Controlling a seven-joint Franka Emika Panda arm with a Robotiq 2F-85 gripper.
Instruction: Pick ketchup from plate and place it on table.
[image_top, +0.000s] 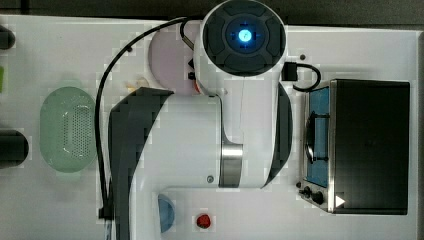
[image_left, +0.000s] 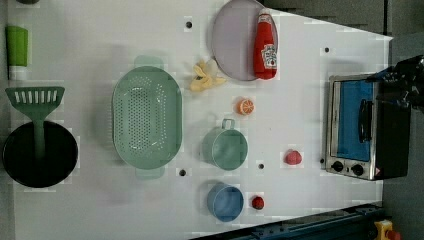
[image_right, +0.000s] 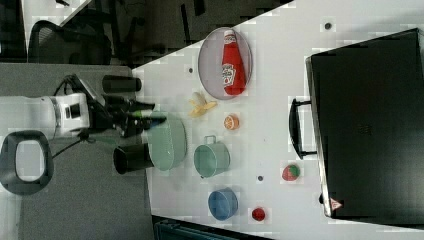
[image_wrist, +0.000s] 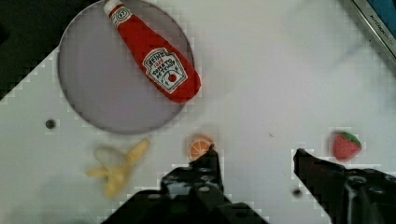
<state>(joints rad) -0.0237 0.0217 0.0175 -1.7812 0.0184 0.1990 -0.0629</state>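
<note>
Wrist view: the hand (image_wrist: 254, 156) sits closest, dark fingers (image_wrist: 205, 170) spread wide, nothing between them, above bare bench (image_wrist: 280, 79). An orange slice (image_wrist: 200, 146) lies just beside one fingertip, a strawberry (image_wrist: 346, 145) near the other. The ketchup (image_wrist: 154, 58) lies flat on the plate (image_wrist: 93, 93), well apart from the hand. Left view: ketchup (image_left: 265, 45) along the plate's (image_left: 232, 42) rim at the left view's right. Right view: ketchup (image_right: 232, 62) lying on the plate (image_right: 210, 65).
</note>
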